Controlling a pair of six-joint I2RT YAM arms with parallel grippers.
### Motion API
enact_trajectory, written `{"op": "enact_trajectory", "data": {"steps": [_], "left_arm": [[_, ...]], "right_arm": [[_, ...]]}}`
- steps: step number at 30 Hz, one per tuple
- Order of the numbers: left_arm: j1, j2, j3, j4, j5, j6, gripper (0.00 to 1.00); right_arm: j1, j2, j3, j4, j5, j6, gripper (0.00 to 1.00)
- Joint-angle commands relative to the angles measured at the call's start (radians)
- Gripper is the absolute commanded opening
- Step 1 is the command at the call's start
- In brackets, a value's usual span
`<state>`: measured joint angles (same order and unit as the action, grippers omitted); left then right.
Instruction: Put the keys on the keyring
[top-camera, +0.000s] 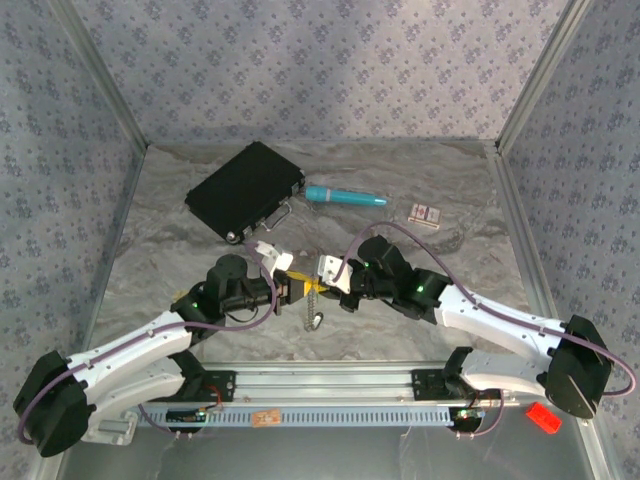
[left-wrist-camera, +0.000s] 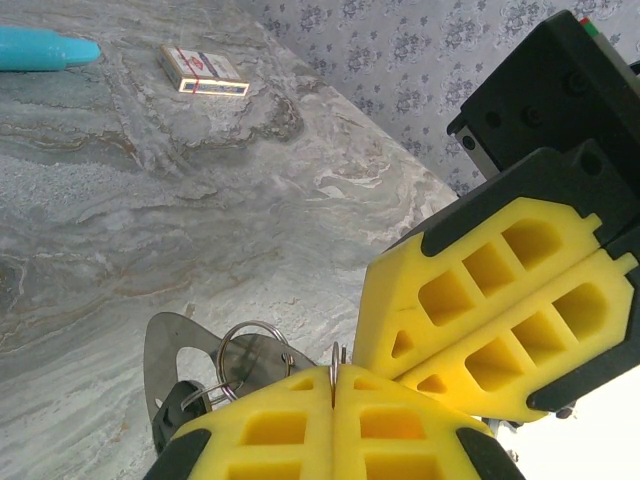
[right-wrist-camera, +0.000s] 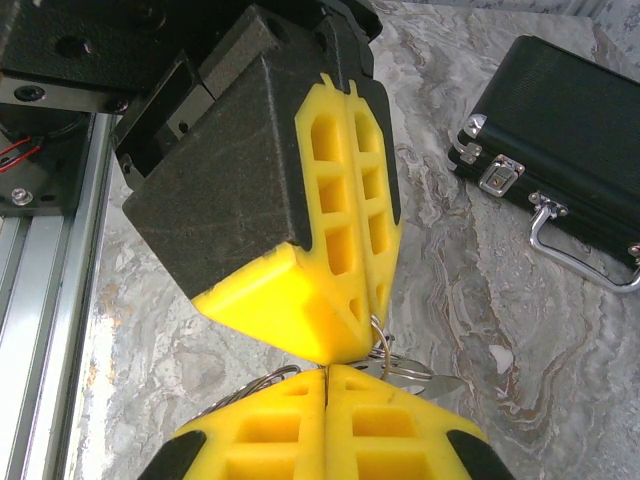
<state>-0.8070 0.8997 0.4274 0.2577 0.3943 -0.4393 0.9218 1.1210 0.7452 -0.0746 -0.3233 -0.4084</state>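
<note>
Fingers (left-wrist-camera: 270, 430) of left gripper (left-wrist-camera: 333, 390) and right gripper (right-wrist-camera: 325, 390), ribbed yellow, clamp shut on the wiry keyring (left-wrist-camera: 252, 324); top view adds its dangling chain (top-camera: 315, 318).

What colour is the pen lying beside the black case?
The pen is teal, clearest in the top external view.

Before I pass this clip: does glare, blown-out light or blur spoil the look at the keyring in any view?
Top external: soft even light, no glare, and the keyring is small but visible. Left wrist: its rings sharp, lower right corner blown out white. Right wrist: crisp, a mild glint on the black case's handle, little of the keyring shows.
</note>
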Motion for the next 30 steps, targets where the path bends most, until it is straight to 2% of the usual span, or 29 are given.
{"op": "enact_trajectory", "data": {"steps": [1, 3, 5, 6, 7, 9, 17, 19, 24, 30], "left_arm": [[0.009, -0.013, 0.011, 0.063, -0.019, -0.001, 0.0], [0.009, -0.018, 0.01, 0.072, -0.021, 0.014, 0.0], [0.006, -0.026, 0.007, 0.082, -0.023, 0.048, 0.0], [0.004, -0.03, 0.006, 0.091, -0.022, 0.069, 0.0], [0.002, -0.036, 0.002, 0.102, -0.019, 0.101, 0.0], [0.001, -0.048, -0.007, 0.122, -0.017, 0.171, 0.0], [0.002, -0.095, -0.082, 0.224, 0.009, 0.39, 0.0], [0.002, -0.107, -0.095, 0.232, 0.019, 0.419, 0.0], [-0.002, -0.137, -0.121, 0.262, 0.044, 0.47, 0.0], [-0.01, -0.14, -0.115, 0.272, 0.099, 0.503, 0.0]], "right_arm": [[0.018, 0.009, 0.036, -0.029, -0.058, -0.002, 0.0], [0.02, 0.006, 0.036, -0.029, -0.059, 0.002, 0.01], [0.019, 0.004, 0.039, -0.04, -0.073, 0.01, 0.22], [0.017, 0.003, 0.041, -0.048, -0.085, 0.017, 0.29], [0.014, 0.001, 0.048, -0.057, -0.099, 0.026, 0.35], [0.001, -0.007, 0.06, -0.083, -0.125, 0.041, 0.41], [-0.143, -0.085, 0.047, -0.117, -0.297, 0.156, 0.41], [-0.165, -0.102, 0.026, -0.085, -0.288, 0.181, 0.41], [-0.165, -0.097, -0.003, -0.013, -0.29, 0.181, 0.4], [-0.117, -0.048, 0.004, 0.043, -0.298, 0.109, 0.36]]}}
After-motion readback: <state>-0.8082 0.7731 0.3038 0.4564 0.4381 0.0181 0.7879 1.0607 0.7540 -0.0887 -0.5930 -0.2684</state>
